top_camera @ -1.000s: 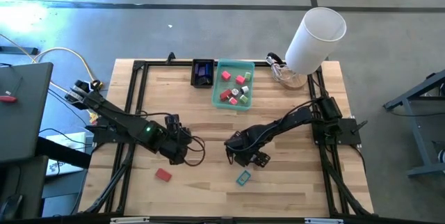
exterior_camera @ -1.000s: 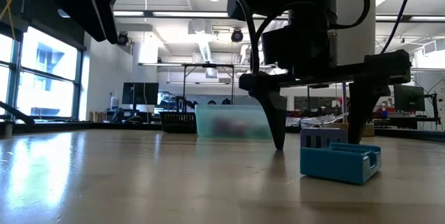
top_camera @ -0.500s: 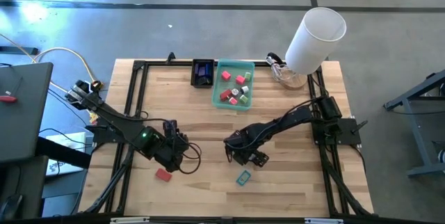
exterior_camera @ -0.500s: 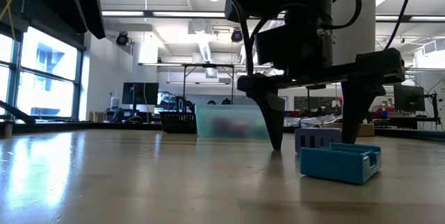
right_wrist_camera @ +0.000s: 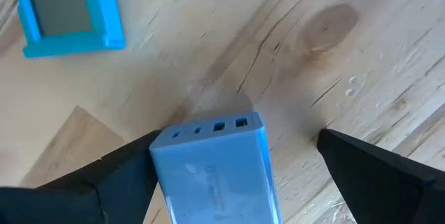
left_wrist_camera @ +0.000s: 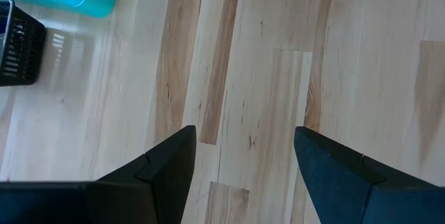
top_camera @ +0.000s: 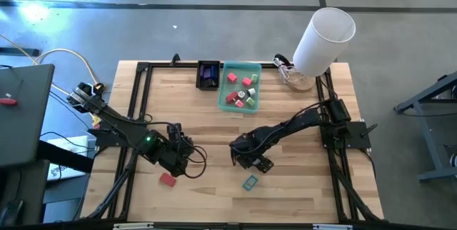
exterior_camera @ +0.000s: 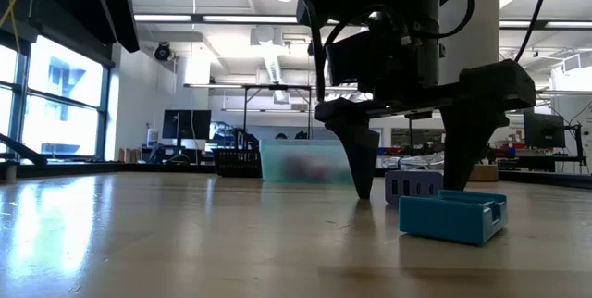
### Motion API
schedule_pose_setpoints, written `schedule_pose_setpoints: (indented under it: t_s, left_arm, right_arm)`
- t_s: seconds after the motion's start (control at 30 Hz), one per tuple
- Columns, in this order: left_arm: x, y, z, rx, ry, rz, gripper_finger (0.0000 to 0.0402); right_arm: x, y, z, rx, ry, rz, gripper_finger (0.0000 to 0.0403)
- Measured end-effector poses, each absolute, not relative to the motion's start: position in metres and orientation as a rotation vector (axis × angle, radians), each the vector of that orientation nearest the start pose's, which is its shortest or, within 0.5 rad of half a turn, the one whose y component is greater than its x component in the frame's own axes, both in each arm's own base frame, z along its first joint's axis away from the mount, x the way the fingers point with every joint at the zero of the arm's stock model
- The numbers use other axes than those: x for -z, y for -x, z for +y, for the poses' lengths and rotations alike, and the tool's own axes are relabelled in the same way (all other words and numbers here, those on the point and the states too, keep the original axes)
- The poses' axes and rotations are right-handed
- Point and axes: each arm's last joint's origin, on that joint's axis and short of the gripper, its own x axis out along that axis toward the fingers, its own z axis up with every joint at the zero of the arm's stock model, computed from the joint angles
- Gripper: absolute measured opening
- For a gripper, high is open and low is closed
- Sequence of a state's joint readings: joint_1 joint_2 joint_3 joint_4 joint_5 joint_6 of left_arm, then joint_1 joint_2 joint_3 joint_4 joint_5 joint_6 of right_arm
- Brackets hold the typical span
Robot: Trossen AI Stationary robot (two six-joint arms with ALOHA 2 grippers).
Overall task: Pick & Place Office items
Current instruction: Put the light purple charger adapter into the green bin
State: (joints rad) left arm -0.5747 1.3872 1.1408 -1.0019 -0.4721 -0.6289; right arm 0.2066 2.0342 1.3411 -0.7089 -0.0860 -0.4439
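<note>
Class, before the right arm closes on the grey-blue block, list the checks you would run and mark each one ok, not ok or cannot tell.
1. Right hand open: ok.
2. Grey-blue block between its fingers: ok.
3. Fingertips low enough beside the block: ok, in the low view they reach nearly to the table.
4. Teal piece outside the hand's span: ok, it lies apart.
5. Green tray has room: ok.
6. Left hand out of the way: ok, open over bare wood near the red block.

Red block [top_camera: 168, 179], teal clip [top_camera: 250, 182], grey-blue block [right_wrist_camera: 214, 160], translucent green tray [top_camera: 255, 68], pale wood table [top_camera: 300, 194]
</note>
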Motion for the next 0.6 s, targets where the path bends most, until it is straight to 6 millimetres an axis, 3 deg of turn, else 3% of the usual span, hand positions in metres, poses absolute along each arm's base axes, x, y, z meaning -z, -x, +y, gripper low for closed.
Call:
schedule_pose_setpoints:
  t_s: [0.6]
  left_arm:
    - [-0.2724,-0.2200,-0.1268,-0.246,-0.060,1.041,0.0233]
  right_arm:
    - [-0.1345,-0.3741,0.0822,-0.500,0.381,1.327,0.0375]
